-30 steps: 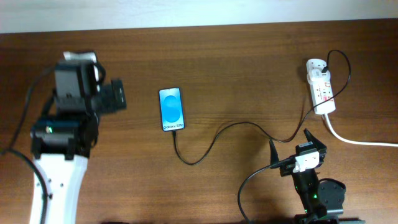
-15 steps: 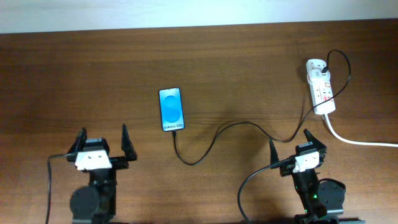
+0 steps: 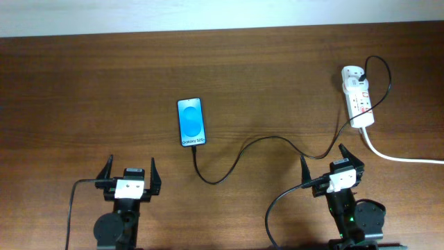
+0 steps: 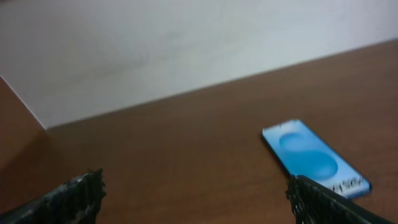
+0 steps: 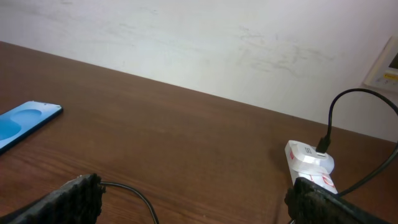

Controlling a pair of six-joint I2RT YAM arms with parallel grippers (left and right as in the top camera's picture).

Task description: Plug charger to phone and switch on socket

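Observation:
The phone lies flat mid-table with its blue screen lit; it also shows in the left wrist view and the right wrist view. The thin black charger cable runs from the phone's near end in a curve to the white socket strip at the far right, where its black plug sits in the strip. The strip shows in the right wrist view. My left gripper is open and empty near the front edge, left of the phone. My right gripper is open and empty, below the strip.
The strip's thick white cord runs off the right edge. A pale wall stands behind the table's far edge. The brown wooden table is bare at the left.
The left arm has drawn back from high over the table's left to a low pose at the front edge, gripper open. The right arm, phone and cable have not moved.

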